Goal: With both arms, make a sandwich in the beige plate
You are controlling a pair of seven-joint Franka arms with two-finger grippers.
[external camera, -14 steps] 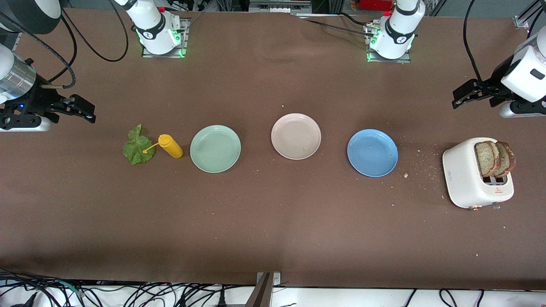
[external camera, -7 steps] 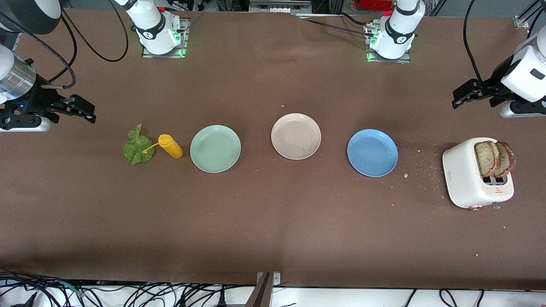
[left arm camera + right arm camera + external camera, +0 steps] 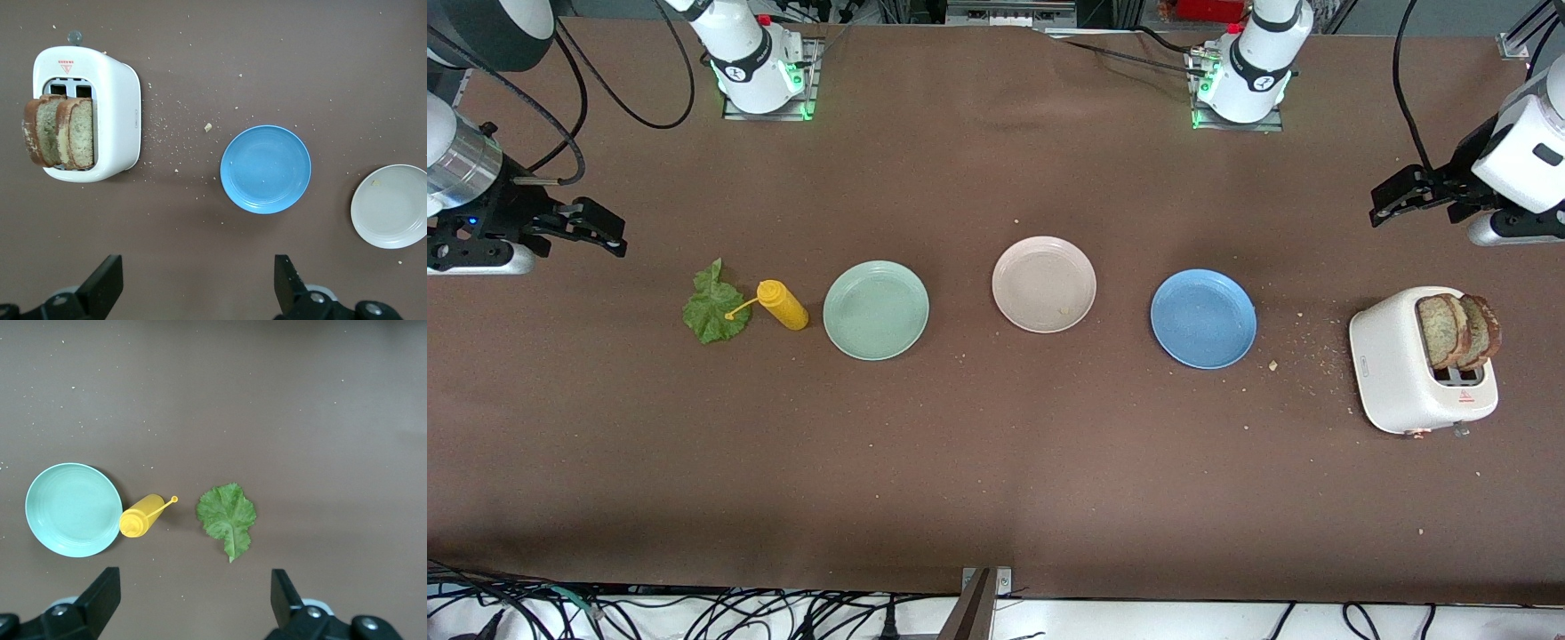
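Bare counter (image 3: 996,462) lies open nearer the camera than the beige plate (image 3: 1044,284); the mint-green plate (image 3: 876,309) and blue plate (image 3: 1203,318) flank it, gaps between.

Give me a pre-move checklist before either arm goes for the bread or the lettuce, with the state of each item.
1. Beige plate free of food, only a crumb: ok.
2. Bread slices standing up out of the toaster, reachable: ok.
3. Lettuce leaf flat on the table; yellow bottle lies beside it, not touching: ok.
4. Left gripper open, holding nothing, up by the toaster: ok.
5. Right gripper open, holding nothing, up by the lettuce leaf: ok.
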